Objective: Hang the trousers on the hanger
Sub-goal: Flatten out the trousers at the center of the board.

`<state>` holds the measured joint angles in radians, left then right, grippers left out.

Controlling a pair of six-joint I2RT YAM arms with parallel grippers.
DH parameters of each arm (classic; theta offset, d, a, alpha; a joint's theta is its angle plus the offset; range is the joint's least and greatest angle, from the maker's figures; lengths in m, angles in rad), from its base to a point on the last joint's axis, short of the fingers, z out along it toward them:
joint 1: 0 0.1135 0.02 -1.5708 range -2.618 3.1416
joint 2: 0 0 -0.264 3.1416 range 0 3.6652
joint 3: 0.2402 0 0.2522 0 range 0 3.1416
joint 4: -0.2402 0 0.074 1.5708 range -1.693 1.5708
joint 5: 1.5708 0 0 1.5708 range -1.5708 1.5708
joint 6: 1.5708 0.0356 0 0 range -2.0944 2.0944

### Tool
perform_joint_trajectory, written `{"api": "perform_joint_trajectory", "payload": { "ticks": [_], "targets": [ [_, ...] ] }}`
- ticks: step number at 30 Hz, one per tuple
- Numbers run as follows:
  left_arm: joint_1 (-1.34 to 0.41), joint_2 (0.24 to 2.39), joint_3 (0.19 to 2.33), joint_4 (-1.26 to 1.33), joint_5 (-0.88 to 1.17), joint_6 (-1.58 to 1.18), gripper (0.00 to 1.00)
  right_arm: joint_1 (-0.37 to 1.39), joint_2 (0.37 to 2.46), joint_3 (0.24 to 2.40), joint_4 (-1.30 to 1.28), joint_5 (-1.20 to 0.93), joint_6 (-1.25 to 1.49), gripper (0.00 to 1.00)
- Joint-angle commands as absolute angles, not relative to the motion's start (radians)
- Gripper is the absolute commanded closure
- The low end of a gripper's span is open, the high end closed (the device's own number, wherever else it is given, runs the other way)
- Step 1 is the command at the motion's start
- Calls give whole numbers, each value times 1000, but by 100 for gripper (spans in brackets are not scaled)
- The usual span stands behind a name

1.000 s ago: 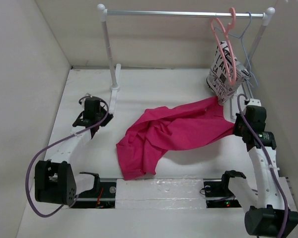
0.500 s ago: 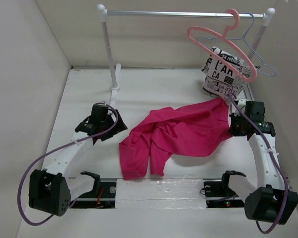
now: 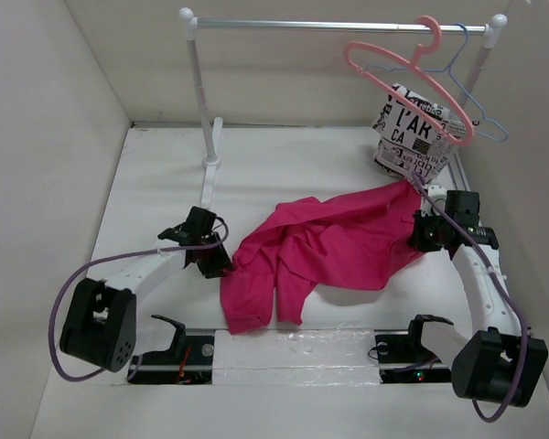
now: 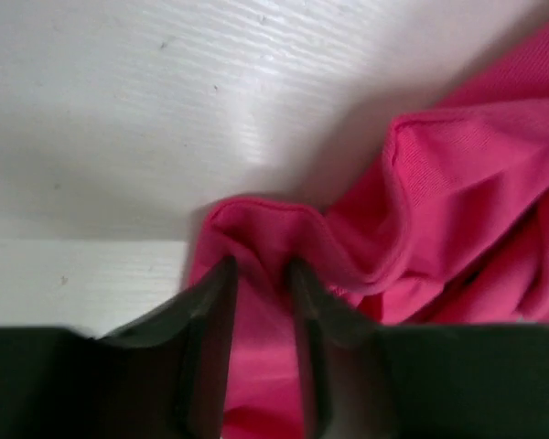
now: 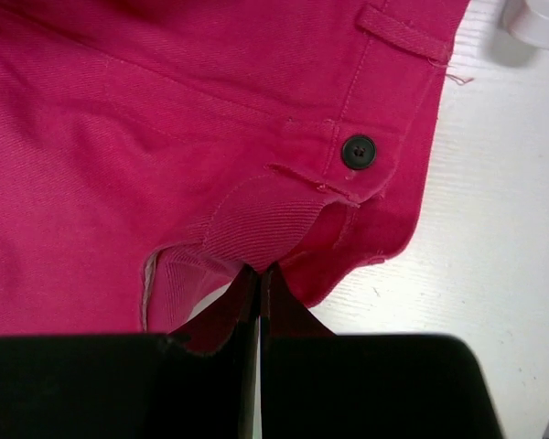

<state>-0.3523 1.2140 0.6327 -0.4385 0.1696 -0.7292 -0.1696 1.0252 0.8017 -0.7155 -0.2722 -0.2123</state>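
The magenta-pink trousers (image 3: 325, 247) lie crumpled on the white table, waist end at the right, legs folded toward the near left. My right gripper (image 3: 419, 233) is shut on the waistband edge, just below the button (image 5: 358, 151), with its fingertips (image 5: 247, 283) pressed together on the cloth. My left gripper (image 3: 218, 265) is at the trousers' left edge, and its fingers (image 4: 215, 302) are closing on a raised fold of the trousers (image 4: 265, 229). The salmon-pink hanger (image 3: 350, 57) hangs empty on the rail at the far right.
A clothes rail (image 3: 339, 26) on white posts (image 3: 199, 91) spans the back. A white garment with black lettering (image 3: 412, 137) and a thin light-blue wire hanger (image 3: 480, 114) hang beside the pink hanger. Side walls close in left and right.
My left arm has swung right and nearer, onto the trousers' left edge. My right gripper has drawn the waist slightly left. The pink hanger has turned from edge-on to broadside.
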Motion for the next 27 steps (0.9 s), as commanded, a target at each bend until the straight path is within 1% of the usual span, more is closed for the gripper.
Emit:
{"api": "perform_joint_trajectory", "payload": {
  "ticks": [1,2,4,5,7,9,10,11,13,14,16,18,19,20,22,23,25,26,27],
  "targets": [
    [-357,1265,635,-382,155,-749,78,-172,1009,785,-637,-330,-230,100],
    [-348,1273,678,-391,137,-747,100,-172,1008,779,-638,-337,-230,100],
    [-316,1255,742,-423,88,-738,100,-172,999,782,-652,-341,-233,100],
    [-273,1206,846,-451,12,-707,100,-172,986,784,-660,-351,-235,100],
    [-244,1178,877,-471,-30,-660,100,-172,977,782,-666,-368,-235,100],
    [-73,1177,969,-503,-49,-593,100,-158,971,784,-687,-393,-239,100],
    [-72,1183,985,-503,-49,-592,100,-158,971,784,-701,-394,-239,100],
    [4,1195,998,-500,-34,-566,100,-132,969,785,-710,-394,-244,100],
    [43,1224,1029,-480,-75,-568,100,-108,960,785,-739,-391,-244,100],
    [43,1251,1054,-457,-137,-586,100,-85,948,787,-750,-399,-244,100],
    [55,1310,1086,-398,-173,-607,100,-55,943,807,-811,-408,-252,100],
    [55,1377,1187,-386,-208,-617,100,16,943,827,-851,-411,-262,100],
    [55,1456,1234,-393,-230,-617,100,38,943,847,-903,-407,-265,100],
    [55,1492,1323,-400,-279,-618,100,61,939,859,-928,-394,-276,100],
    [64,1599,1414,-439,-305,-615,100,141,931,873,-986,-342,-278,100],
    [64,1636,1502,-474,-293,-608,91,161,925,893,-1005,-316,-276,100],
    [74,1713,1613,-515,-262,-571,65,202,891,911,-1043,-240,-269,100],
    [60,1720,1629,-549,-270,-568,46,213,875,926,-1042,-227,-256,100],
    [60,1712,1631,-548,-275,-566,37,213,849,936,-1040,-209,-250,100]
  ]
}}
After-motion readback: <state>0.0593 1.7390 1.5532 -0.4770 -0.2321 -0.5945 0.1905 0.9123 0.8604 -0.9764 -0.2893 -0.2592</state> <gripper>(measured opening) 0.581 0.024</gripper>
